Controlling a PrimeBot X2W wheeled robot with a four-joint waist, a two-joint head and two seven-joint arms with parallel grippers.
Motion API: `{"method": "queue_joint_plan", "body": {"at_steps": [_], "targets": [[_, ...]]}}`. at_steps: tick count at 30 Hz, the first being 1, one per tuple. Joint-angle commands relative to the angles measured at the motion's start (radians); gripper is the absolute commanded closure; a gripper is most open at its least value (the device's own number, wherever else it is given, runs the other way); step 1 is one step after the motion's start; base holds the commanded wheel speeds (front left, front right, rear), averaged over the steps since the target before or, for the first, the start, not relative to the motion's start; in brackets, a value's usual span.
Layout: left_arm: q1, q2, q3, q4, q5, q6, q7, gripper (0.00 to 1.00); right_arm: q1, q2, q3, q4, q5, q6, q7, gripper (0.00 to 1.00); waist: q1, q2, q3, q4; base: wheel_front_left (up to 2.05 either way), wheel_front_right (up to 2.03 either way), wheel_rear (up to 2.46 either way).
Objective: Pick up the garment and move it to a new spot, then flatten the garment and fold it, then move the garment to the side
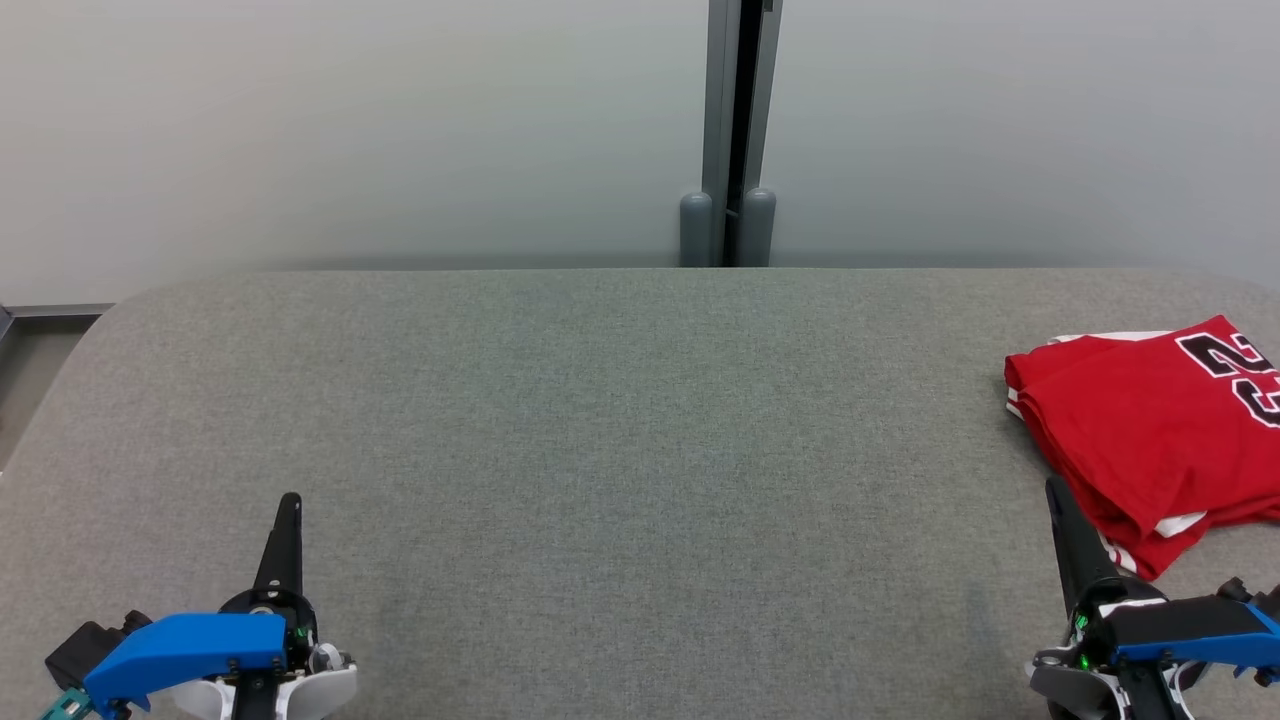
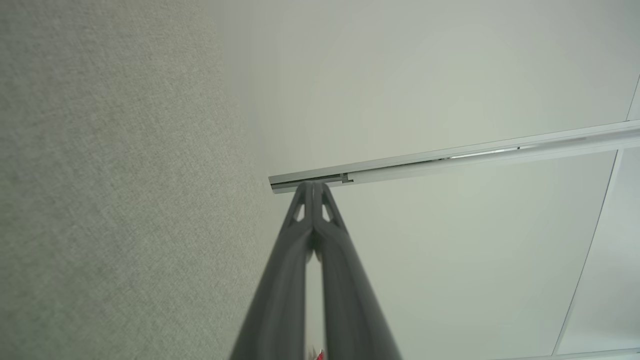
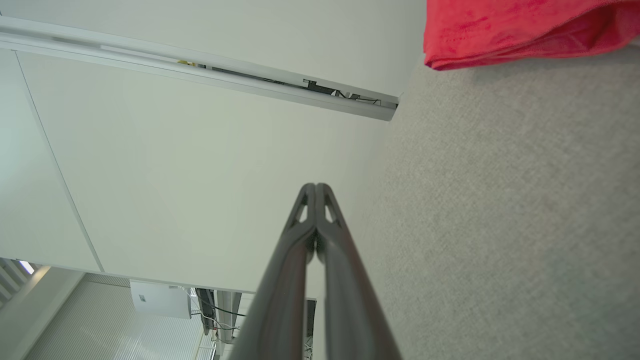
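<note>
Head view: the red garment (image 1: 1150, 430) lies folded on the grey table (image 1: 600, 450). The right gripper (image 1: 1053, 488) is just beside the garment, fingers pressed together on nothing. The left gripper (image 1: 290, 502) is well apart from the garment, also clenched and empty. Left wrist view: its fingers meet at the tips. Right wrist view: the garment lies beyond the closed fingertips, not touching them

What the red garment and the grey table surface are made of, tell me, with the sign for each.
Red garment: soft cloth, probably a sports-jersey knit, matte. It lies in limp folded layers, with white trim and a black-and-white number on it.
Grey table surface: a textile covering, likely woven upholstery cloth or felt, matte. A fine flecked weave shows, with no gloss.
</note>
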Motion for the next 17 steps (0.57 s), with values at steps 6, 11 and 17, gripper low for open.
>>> {"method": "queue_joint_plan", "body": {"at_steps": [6, 11, 17], "targets": [[-0.023, -0.002, 0.013, -0.011, -0.046, -0.011, 0.016, 1.0, -0.017, -0.006, -0.006, -0.012, 0.056, 0.0, 0.015, 1.0, -0.0001, -0.0001, 0.0, 0.001, 0.0, 0.0, 0.0], [-0.028, -0.004, 0.023, -0.015, -0.085, -0.017, 0.027, 1.0, -0.019, -0.007, -0.009, -0.014, 0.102, 0.0, 0.028, 1.0, -0.0001, -0.0001, 0.0, 0.003, 0.0, 0.0, 0.0], [-0.033, -0.007, 0.032, -0.019, -0.124, -0.02, 0.038, 1.0, -0.02, -0.007, -0.013, -0.016, 0.145, 0.0, 0.037, 1.0, -0.0001, -0.0001, 0.0, 0.004, 0.0, 0.0, 0.0]]}}
